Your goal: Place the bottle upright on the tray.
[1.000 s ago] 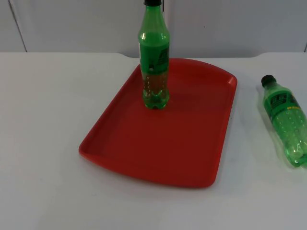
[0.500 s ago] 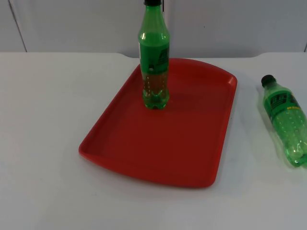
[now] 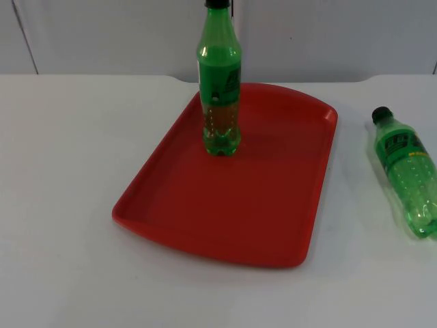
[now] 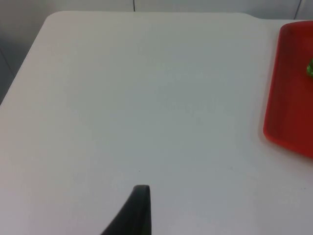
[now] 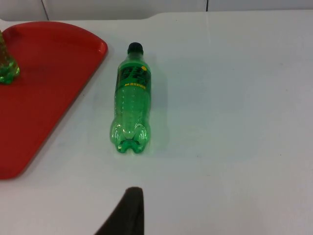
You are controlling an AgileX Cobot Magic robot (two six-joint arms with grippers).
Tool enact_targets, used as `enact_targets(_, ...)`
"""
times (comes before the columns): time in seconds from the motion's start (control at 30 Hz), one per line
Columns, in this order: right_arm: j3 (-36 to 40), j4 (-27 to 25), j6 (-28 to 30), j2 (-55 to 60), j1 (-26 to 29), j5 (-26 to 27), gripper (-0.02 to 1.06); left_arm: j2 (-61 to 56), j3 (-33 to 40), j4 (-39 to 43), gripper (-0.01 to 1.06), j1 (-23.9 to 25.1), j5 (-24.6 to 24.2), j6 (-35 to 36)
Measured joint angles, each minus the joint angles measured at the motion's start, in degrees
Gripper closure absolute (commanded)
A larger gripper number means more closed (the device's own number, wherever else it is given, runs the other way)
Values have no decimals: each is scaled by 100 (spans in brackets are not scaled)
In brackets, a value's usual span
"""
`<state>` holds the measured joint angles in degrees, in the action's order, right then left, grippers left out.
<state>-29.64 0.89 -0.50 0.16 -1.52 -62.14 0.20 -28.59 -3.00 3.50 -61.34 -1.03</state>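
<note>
Moved: nothing since a second ago.
Standing bottle (image 3: pixel 219 82): upright on red tray (image 3: pixel 273 225).
Lying bottle (image 3: pixel 406 172): on desk (image 3: pixel 61 171), right of tray.
Hands: both empty; open or closed unclear.
Next: right hand (image 5: pixel 128 210) reaches lying bottle.

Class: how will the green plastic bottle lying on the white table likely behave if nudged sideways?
The lying green plastic bottle would probably roll: its round body rests on the flat white table. It looks clear and empty, so likely light.
</note>
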Motion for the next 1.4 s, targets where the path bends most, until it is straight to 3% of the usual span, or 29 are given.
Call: enact_targets(1.4,0,0,0,0,0,0,-1,0,0,0,0,0,0,0)
